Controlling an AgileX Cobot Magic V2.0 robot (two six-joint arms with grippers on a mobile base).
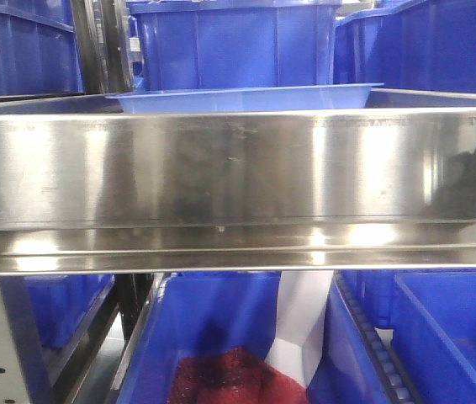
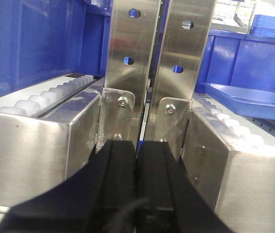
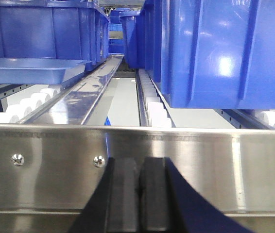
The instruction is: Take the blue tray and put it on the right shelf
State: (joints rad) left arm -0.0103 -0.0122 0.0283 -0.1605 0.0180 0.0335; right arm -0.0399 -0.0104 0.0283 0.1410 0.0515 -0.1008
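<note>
Well beyond both jaws, blue tray (image 1: 246, 98)

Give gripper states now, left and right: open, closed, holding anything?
Left gripper: closed, black fingers pressed together, holding nothing.
Right gripper: closed, holding nothing; the shallow light-blue plastic tray sits on the shelf rollers.

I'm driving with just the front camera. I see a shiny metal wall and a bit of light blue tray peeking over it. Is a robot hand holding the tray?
Observer: No. The left gripper is shut on nothing; the blue tray sits off to its right on the shelf.
Operator: What's the tray sitting on?
Observer: White rollers; the right wrist camera shows them in a row under the tray's edge.
Operator: And the other hand?
Observer: The right gripper is shut too, empty, just in front of the right shelf lip.
Operator: What's beside the tray?
Observer: A deep blue bin in the next lane, right of the tray.
</note>
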